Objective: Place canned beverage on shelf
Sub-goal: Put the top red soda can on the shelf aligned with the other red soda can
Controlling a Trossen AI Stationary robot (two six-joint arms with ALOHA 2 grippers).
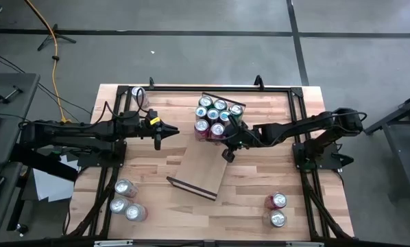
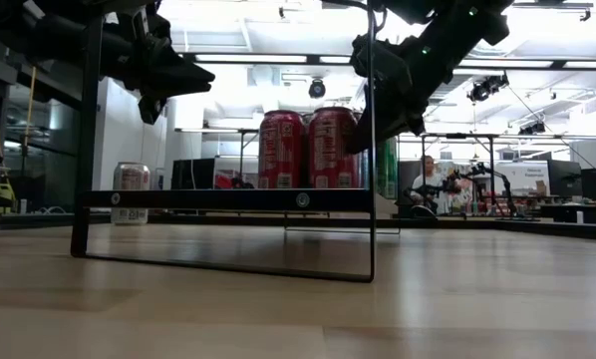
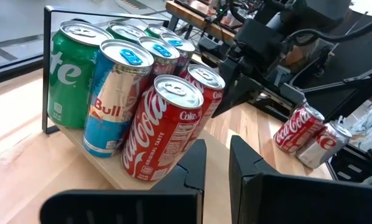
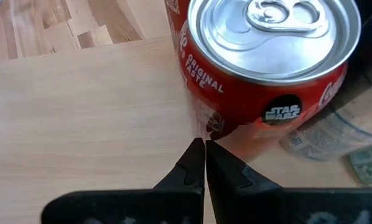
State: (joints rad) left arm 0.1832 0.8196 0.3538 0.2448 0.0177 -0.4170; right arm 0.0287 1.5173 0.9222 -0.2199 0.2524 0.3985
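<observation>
Pale wood of the shelf [image 1: 203, 168] carries a clustered batch of cans [image 1: 214, 116] at its far end. My right claw [image 4: 204, 146], pressed together, sits just beside the nearest red cola can [image 4: 267, 68]; left claw [image 1: 158, 142] waits, fingers closed. Placing looks done; next I'd fetch another can.

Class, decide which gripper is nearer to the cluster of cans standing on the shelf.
Right. The right gripper hangs shut just beside the cluster of cans over the shelf. The left gripper, also shut, hovers off the shelf's side, farther away.
</observation>
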